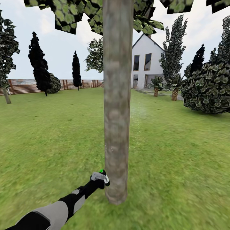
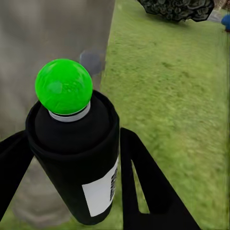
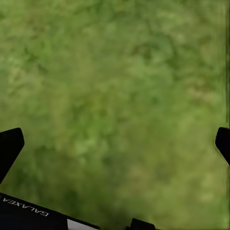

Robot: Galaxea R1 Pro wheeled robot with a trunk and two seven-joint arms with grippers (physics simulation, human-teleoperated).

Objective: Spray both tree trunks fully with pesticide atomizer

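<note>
A straight, branchless tree trunk (image 1: 117, 102) of mottled grey-brown bark is shown at frame centre in the head view, rising from blurred green lawn (image 1: 179, 159) into blotchy leaf canopy (image 1: 73, 12) at the upper edge. At lower centre-left, the left gripper (image 1: 101, 180) is closed around the pesticide atomizer (image 1: 99, 176), held just beside the trunk's base. In the left wrist view the atomizer (image 2: 76, 158) is seen as a smooth black cylinder capped by a glossy green ball (image 2: 63, 86); a white label (image 2: 100, 191) is carried, its print unreadable. The right gripper (image 3: 115, 143) is spread wide and empty over grass, with "GALAXEA" partly legible on its body. Open lawn extends on both sides; a slatted wooden fence (image 1: 25, 86) lies at left, a white house (image 1: 147, 64) at upper right.
</note>
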